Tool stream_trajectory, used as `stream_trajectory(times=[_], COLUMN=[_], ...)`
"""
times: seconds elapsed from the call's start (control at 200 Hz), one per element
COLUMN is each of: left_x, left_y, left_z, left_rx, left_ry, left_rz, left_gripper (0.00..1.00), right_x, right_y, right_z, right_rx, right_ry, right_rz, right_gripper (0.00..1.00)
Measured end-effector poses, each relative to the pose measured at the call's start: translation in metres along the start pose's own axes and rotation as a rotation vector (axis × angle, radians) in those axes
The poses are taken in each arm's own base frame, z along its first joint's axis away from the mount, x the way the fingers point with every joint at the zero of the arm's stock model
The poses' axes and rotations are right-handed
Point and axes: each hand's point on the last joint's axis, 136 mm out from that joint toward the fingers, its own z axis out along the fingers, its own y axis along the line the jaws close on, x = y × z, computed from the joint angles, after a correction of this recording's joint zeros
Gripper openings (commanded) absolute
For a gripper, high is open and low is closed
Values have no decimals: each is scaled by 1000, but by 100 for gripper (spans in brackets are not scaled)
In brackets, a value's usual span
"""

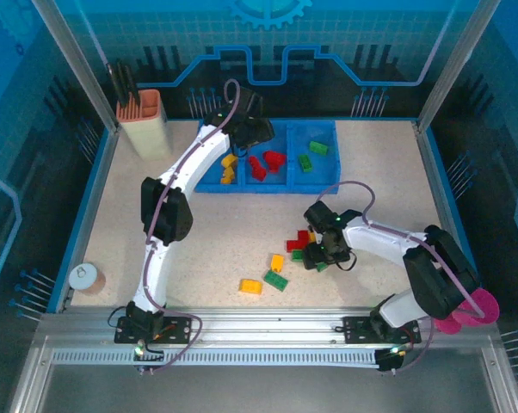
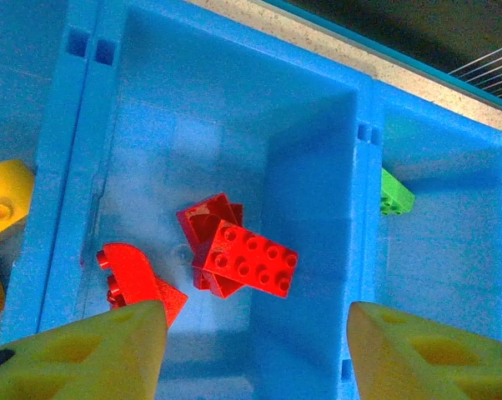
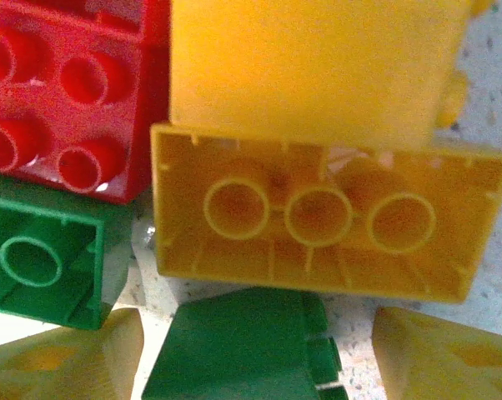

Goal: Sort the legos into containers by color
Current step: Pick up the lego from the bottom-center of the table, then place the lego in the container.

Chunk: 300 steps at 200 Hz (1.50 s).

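Overhead, the blue tray [image 1: 276,189] lay at the far middle of the table [image 1: 199,241], with yellow bricks in its left compartment, red in the middle one and green in the right; the left gripper [image 2: 255,333] hung above the middle compartment, its jaws wide apart with nothing between them; below it a long red brick [image 2: 244,258] lay across a second red piece, and a curved red brick [image 2: 134,279] lay just beside them; a yellow brick [image 2: 2,200] showed past the left wall and a small green brick [image 2: 394,193] past the right one. Nearer, right of centre, the right gripper [image 1: 319,255] was down at a loose pile [image 1: 302,243] on the table; its jaws stood apart around a green piece [image 3: 243,350], with a gap showing on one side; an upturned yellow brick [image 3: 318,217] lay just beyond, with a studded red brick [image 3: 59,92] and an upturned green brick [image 3: 42,267] beside it; a yellow brick [image 1: 250,286] lay apart from the pile, toward the near edge.
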Motion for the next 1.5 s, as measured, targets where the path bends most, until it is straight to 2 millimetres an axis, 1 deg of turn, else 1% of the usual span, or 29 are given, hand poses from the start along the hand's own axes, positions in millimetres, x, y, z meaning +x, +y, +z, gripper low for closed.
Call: stream_trajectory(times=[0.08,0.23,0.33,0.405,0.495,0.595,0.721,0.761,0.796,0.861,0.896,0.921,0.951,0.961,1.036,1.071,1.126,1.146,1.201,1.266,1.321,1.401,1.501], left_x=[0,2,-2,-6,-11,-19,-29,-32,-33,-31,-25,-21,-14,-12,4,8,12,12,8,1,-6,-11,-9], left_y=[0,0,-3,-8,-14,-22,-34,-37,-40,-44,-42,-41,-39,-38,-31,-27,-24,-23,-25,-30,-34,-37,-41], left_z=[0,-5,-14,-23,-38,-58,-92,-104,-116,-137,-148,-157,-169,-171,-203,-218,-244,-256,-283,-316,-338,-360,-373], left_rx=[3,2,14,29,51,77,132,150,166,199,214,226,247,251,306,332,375,394,440,495,524,540,551], left_ry=[2,3,-9,-21,-41,-71,-110,-119,-127,-138,-139,-144,-152,-153,-213,-257,-343,-384,-481,-590,-657,-712,-730], left_rz=[0,3,14,25,37,57,116,141,166,218,247,268,296,295,352,369,387,393,398,405,416,446,495], left_gripper=[61,61,62,62,62,62,65,68,70,74,78,85,97,99,99,99,99,99,99,99,99,99,99], right_x=[0,0,2,3,5,7,12,11,6,-13,-31,-45,-62,-69,-112,-130,-156,-164,-184,-208,-228,-257,-288], right_y=[-1,-2,-2,-1,3,6,13,15,16,22,27,30,32,33,33,30,22,20,12,5,0,-8,-19], right_z=[4,5,5,5,4,4,-1,-5,-11,-29,-43,-55,-68,-73,-103,-113,-123,-124,-126,-123,-119,-114,-103], right_rx=[7,21,32,32,31,27,-9,-15,-20,-34,-47,-57,-66,-69,-81,-79,-63,-57,-37,-13,3,29,49], right_ry=[8,10,6,6,6,7,20,19,13,-30,-78,-113,-155,-174,-279,-314,-354,-363,-381,-391,-398,-418,-436], right_rz=[-9,-19,-24,-30,-43,-57,-72,-78,-84,-99,-106,-114,-118,-118,-119,-115,-107,-107,-101,-99,-99,-93,-75], right_gripper=[63,59,52,46,40,38,36,36,36,36,36,36,36,36,36,36,36,36,36,36,36,36,36])
